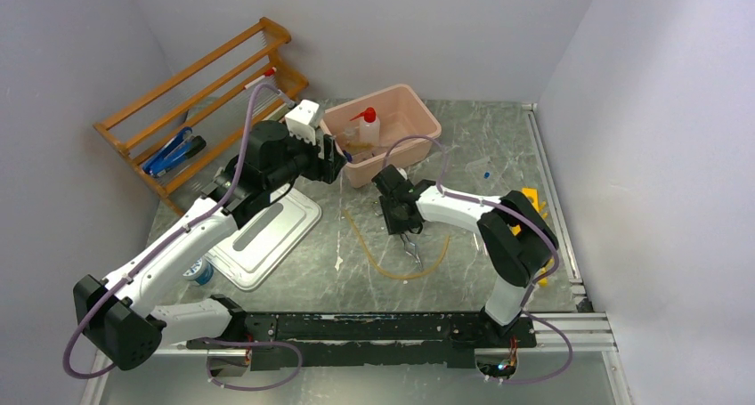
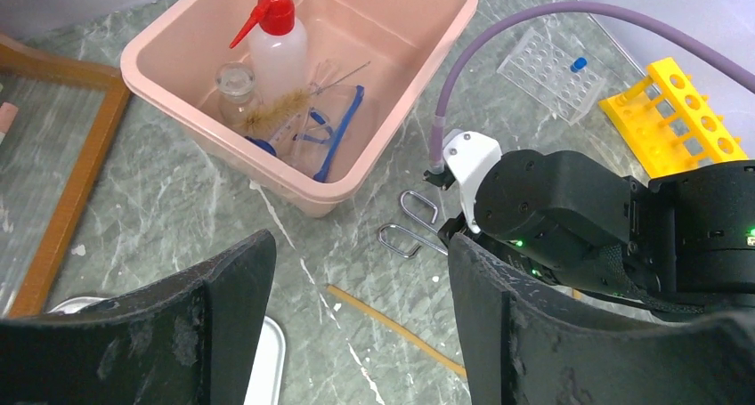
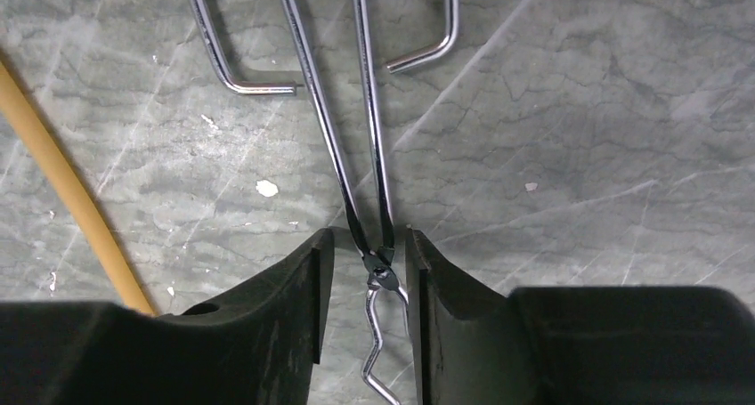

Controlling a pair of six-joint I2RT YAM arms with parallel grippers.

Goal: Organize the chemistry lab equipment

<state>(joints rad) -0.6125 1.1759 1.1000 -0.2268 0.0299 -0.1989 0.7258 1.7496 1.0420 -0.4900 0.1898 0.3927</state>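
Observation:
The metal tongs (image 3: 369,147) lie flat on the table. My right gripper (image 3: 369,263) is low over them, its jaws part open on either side of the pivot with small gaps, not pinching; the top view shows the gripper (image 1: 402,231) and tongs (image 1: 411,252) too. My left gripper (image 2: 356,325) is wide open and empty, held above the table next to the pink tub (image 2: 178,111), as the top view (image 1: 341,160) shows. The red-capped squeeze bottle (image 2: 276,44) and the blue-framed goggles (image 2: 334,129) are in the tub. Tan tubing (image 1: 392,264) curves in front of the tongs. The yellow tube rack (image 2: 677,111) is at the right.
The tub also holds a bristle brush (image 2: 276,111) and a small glass jar (image 2: 236,80). A clear well tray (image 2: 552,71) with one blue cap lies behind the yellow rack. The white lid (image 1: 267,231) lies left of centre. The orange shelf rack (image 1: 205,93) stands at the back left.

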